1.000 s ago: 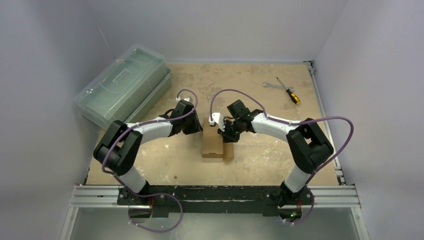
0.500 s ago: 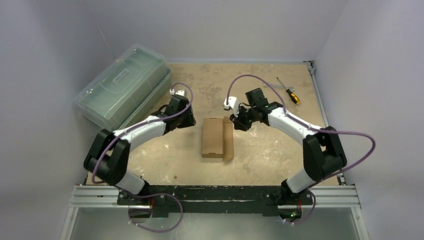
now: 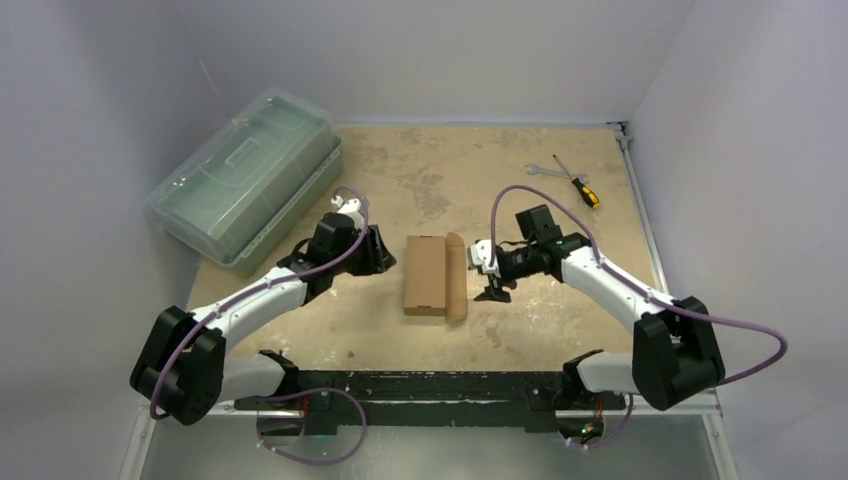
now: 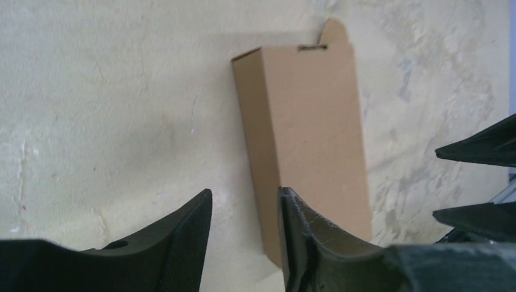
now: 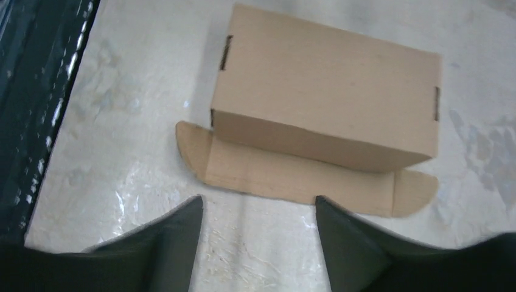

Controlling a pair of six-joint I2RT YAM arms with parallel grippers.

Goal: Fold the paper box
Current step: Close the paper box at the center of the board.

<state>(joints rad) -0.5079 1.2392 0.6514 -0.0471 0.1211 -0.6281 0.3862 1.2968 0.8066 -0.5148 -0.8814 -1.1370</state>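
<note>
The paper box is a plain brown carton lying flat in the middle of the table, with a long flap spread out on its right side. My left gripper hovers just left of the box, apart from it. In the left wrist view the box lies ahead, and the left gripper is open with only table between its fingers. My right gripper hangs just right of the flap. In the right wrist view the right gripper stands wide open over bare table, just short of the flap and the box.
A large translucent green case sits at the back left. A wrench and a screwdriver lie at the back right. A metal rail runs along the near edge. White walls close in the table.
Both arms have drawn up from the box and a little apart. Both grippers have opened. The box now lies free with its flap showing.
</note>
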